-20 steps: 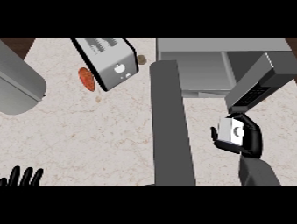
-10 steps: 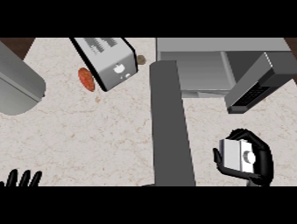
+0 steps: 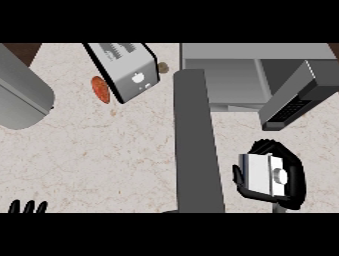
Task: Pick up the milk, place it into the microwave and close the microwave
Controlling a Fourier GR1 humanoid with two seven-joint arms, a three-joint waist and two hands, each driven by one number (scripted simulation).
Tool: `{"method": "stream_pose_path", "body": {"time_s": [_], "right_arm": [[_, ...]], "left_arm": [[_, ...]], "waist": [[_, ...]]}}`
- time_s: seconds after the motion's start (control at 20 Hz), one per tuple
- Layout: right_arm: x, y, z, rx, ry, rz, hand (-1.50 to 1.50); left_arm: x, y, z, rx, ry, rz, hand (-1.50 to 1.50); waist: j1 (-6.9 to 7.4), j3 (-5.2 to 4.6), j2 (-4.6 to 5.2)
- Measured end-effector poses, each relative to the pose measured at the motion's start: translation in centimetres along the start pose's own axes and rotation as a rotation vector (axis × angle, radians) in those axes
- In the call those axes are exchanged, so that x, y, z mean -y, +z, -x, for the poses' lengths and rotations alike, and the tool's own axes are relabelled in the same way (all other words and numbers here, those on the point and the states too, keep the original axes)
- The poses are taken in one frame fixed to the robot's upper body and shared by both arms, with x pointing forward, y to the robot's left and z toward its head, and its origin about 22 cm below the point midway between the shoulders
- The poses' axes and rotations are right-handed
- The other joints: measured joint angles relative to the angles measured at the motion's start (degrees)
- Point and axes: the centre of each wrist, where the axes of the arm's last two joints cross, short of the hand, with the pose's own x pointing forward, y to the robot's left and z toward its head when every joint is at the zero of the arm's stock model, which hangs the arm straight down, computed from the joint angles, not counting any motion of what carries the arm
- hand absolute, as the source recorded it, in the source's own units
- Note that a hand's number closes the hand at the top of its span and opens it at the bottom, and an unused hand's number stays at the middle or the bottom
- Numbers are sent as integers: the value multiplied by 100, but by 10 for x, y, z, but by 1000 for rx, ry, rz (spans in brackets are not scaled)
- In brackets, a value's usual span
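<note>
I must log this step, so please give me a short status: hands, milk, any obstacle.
Right hand curled round the milk, short of the microwave. Left hand open at lower edge. Microwave door open; nothing in the way.

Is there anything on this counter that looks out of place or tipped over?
Nothing stands out. The microwave has its door open, and the right hand holds the milk in front of it.
</note>
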Motion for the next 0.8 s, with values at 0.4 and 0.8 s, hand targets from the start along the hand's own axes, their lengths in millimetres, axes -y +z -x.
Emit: {"method": "stream_pose_path", "body": {"time_s": [0.4, 0.8], "right_arm": [[-37, -42, 13, -27, 77, -12, 150], [-56, -78, 45, -101, 181, 22, 150]], "left_arm": [[-17, 6, 3, -9, -7, -13, -150], [-24, 5, -1, -10, -9, -11, -150]], "waist": [[46, 2, 13], [100, 4, 28]]}}
